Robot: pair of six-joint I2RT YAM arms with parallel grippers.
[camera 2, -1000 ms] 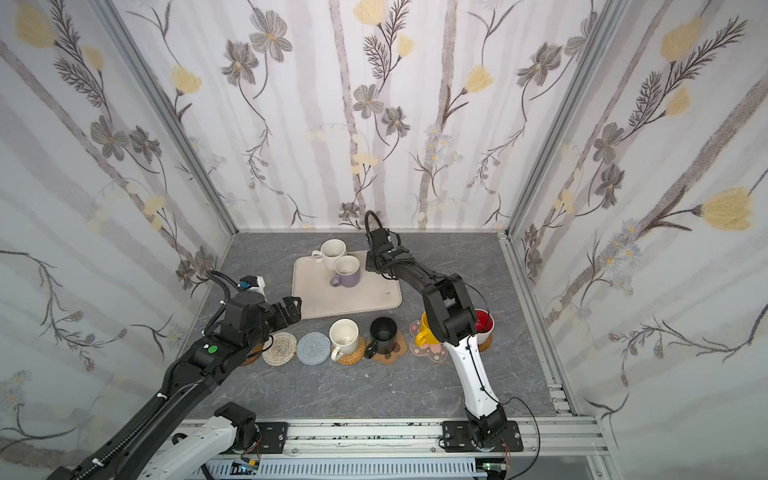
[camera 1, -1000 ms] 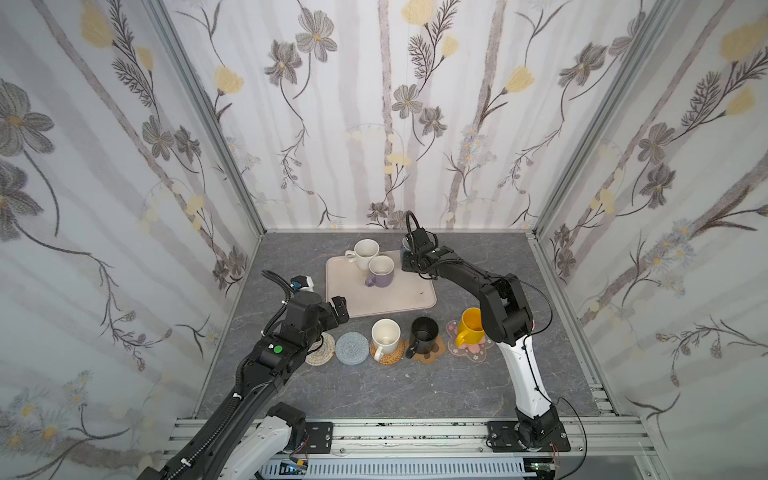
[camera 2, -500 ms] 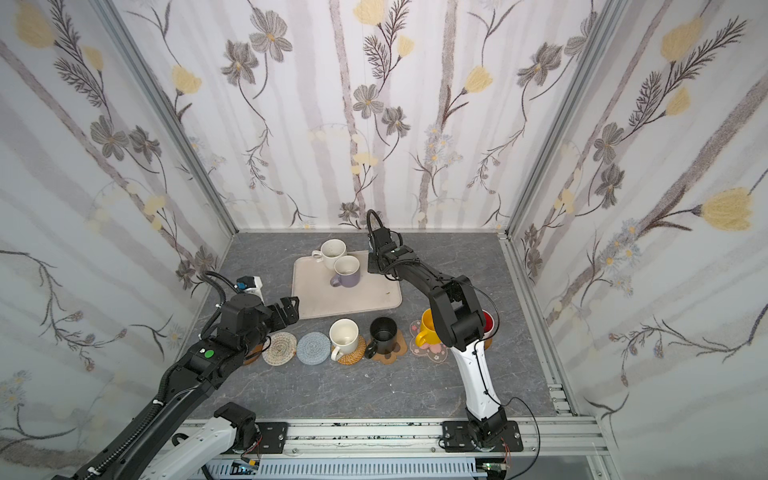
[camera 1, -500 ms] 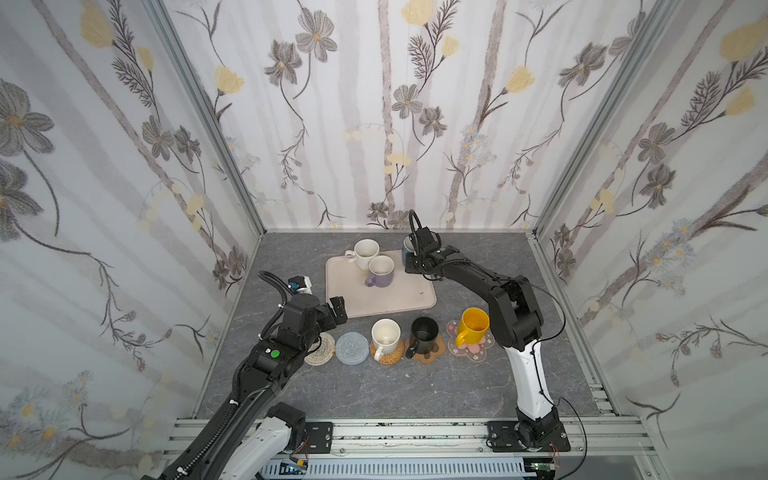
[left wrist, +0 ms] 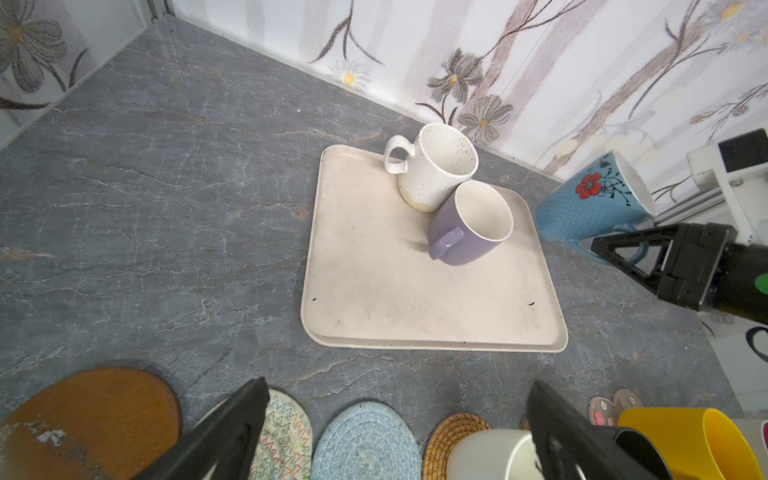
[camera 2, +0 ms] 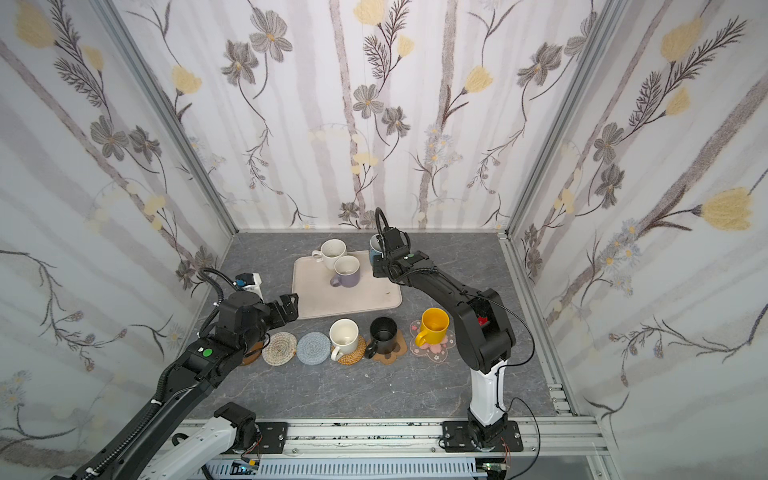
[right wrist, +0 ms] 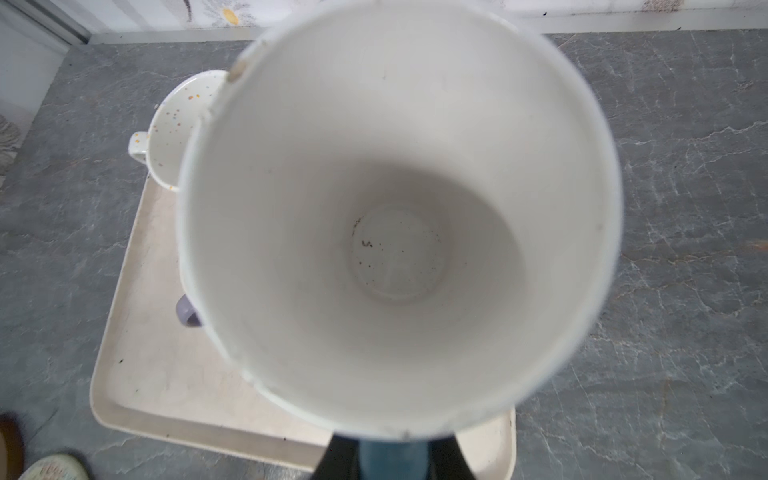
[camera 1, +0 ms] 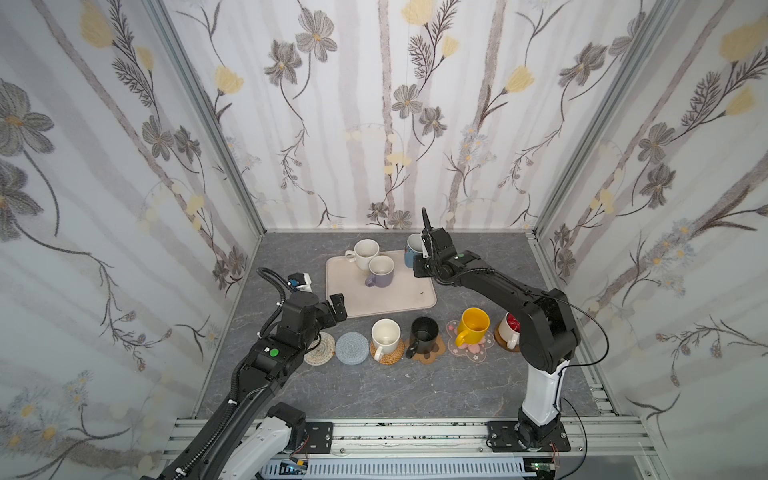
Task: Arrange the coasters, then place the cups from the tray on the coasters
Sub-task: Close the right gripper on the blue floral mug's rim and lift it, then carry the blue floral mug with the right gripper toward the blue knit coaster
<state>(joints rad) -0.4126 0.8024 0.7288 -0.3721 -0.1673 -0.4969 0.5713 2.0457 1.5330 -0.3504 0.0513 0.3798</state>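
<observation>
Coasters form a row on the bench (camera 1: 374, 386), on the near side of the tray (camera 1: 386, 301). Left to right:
- brown disc (left wrist: 91, 415), beige mat (camera 1: 320, 352) and blue mat (camera 1: 352, 348), all bare
- rattan mat (camera 1: 395, 356) under a cream cup (camera 1: 385, 334)
- paw mat (camera 1: 434, 354) under a black cup (camera 1: 424, 332)
- blossom mat (camera 1: 476, 348) under a yellow cup (camera 1: 473, 324)
- wooden disc (camera 1: 500, 340) under a red-lined white cup (camera 1: 508, 330)

The left end effector (camera 1: 334, 309) hovers over the bare mats, jaws fully apart and empty. On the tray, the speckled cup (camera 1: 365, 251) touches the lavender cup (camera 1: 381, 270). The right end effector (left wrist: 615, 250) is clamped on the handle of the blue cup (left wrist: 590, 203) at the tray's far right corner. The cup appears lifted and tilted.

Step in hand, as judged: carry the blue cup to a bare mat.
1. Clear the lavender cup before travelling.
2. Level the cup.
3. Target the blue mat, the bare one nearest the right arm. Keep the left arm out of the path.
4. Set the base flat and centred, then release.

The blue cup has a dotted blue wall and a red flower with dark stems. Its white interior flares to the rim and has dark specks at the bottom.
</observation>
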